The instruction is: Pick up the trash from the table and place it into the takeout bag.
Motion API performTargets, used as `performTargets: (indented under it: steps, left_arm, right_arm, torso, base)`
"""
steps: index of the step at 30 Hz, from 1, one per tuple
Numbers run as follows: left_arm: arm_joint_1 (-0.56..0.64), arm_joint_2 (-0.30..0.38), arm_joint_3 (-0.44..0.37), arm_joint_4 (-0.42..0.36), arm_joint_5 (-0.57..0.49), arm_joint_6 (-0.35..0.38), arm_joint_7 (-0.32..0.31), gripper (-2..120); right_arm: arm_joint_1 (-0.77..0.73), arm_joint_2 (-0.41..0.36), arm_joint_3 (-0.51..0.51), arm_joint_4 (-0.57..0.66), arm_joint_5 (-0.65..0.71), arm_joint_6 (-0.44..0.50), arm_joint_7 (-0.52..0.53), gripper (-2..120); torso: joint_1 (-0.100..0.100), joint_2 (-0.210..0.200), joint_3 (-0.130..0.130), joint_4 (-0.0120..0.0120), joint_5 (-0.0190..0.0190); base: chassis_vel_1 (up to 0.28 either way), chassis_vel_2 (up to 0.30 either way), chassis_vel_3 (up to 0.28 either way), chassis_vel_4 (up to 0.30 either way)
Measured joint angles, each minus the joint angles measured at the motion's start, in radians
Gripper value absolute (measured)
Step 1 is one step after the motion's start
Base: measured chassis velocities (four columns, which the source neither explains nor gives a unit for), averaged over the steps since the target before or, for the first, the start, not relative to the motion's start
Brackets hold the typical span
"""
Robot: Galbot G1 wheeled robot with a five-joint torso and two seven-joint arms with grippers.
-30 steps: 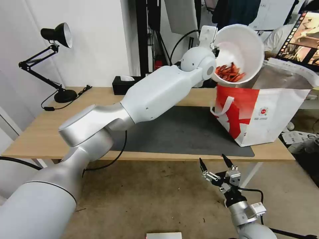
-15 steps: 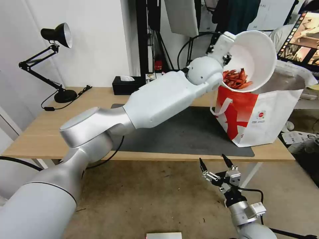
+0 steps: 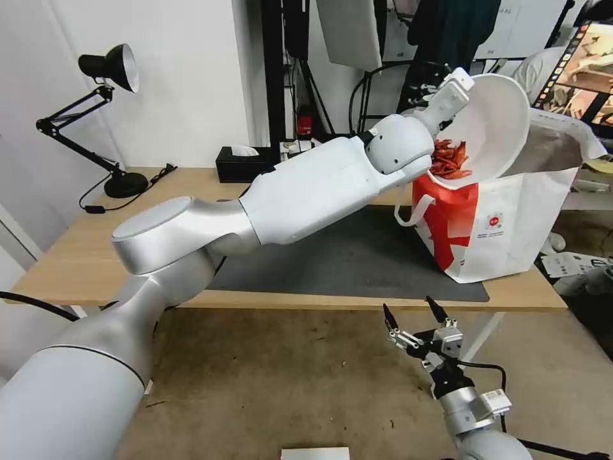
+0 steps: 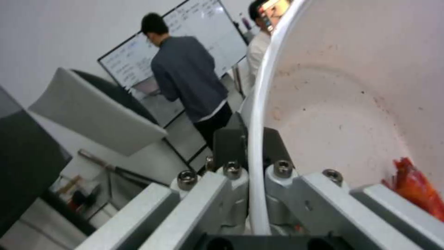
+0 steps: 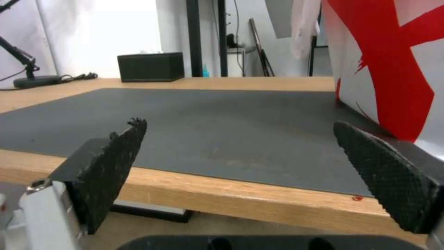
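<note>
L gripper [image 4: 249, 163] clamped on rim of white bowl [image 3: 495, 124]: in L wrist view one finger sits inside the wall, one outside, thin rim edge running between them. Rim pinch is prob the only hold a bowl this wide allows.

Bowl is tipped steeply, mouth facing back toward the arm, lower edge dipped into the open top of the takeout bag [image 3: 511, 223]. Red scraps [image 3: 450, 160] are heaped at the low side just below the gripper, not yet spilled. Upper inner wall is bare apart from faint reddish specks. Judgement: the tilt lets bowl + contents go in together through the bag mouth; release not yet done, since the bowl hangs from the gripper w/ most of its body above the bag rim.

Bag stands upright on the dark grey mat [image 3: 357, 255] at the table [image 3: 76, 255] end beyond the gripper; silver lining visible at its far wall, white loop handle [image 3: 408, 214] hanging on the near face. Bag contents hidden by bowl.

R gripper [image 3: 415, 316] parked in front of and a little above the table edge, well apart from the bag, jaws spread wide, nothing between them. R wrist view: a tiny red fleck [image 5: 357, 198] on the wood edge near one pad.

Risk: scraps could slide out over the bag rim if the tilt steepens.
</note>
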Motion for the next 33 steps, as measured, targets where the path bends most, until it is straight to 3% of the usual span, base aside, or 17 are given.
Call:
performTargets:
  steps: [16, 33]
  left_arm:
    - [-0.005, 0.0, 0.015, 0.011, 0.014, -0.045, 0.05, 0]
    - [-0.014, 0.001, 0.013, -0.017, 0.006, -0.06, 0.045, 61]
  right_arm:
    - [0.0, 0.0, 0.0, 0.0, 0.0, 0.0, 0.0, 100]
    - [0.0, 0.0, 0.0, 0.0, 0.0, 0.0, 0.0, 100]
  torso:
    - [0.0, 0.0, 0.0, 0.0001, 0.0]
    - [0.0, 0.0, 0.0, 0.0001, 0.0]
  base:
    - [0.0, 0.0, 0.0, 0.0]
    - [0.0, 0.0, 0.0, 0.0]
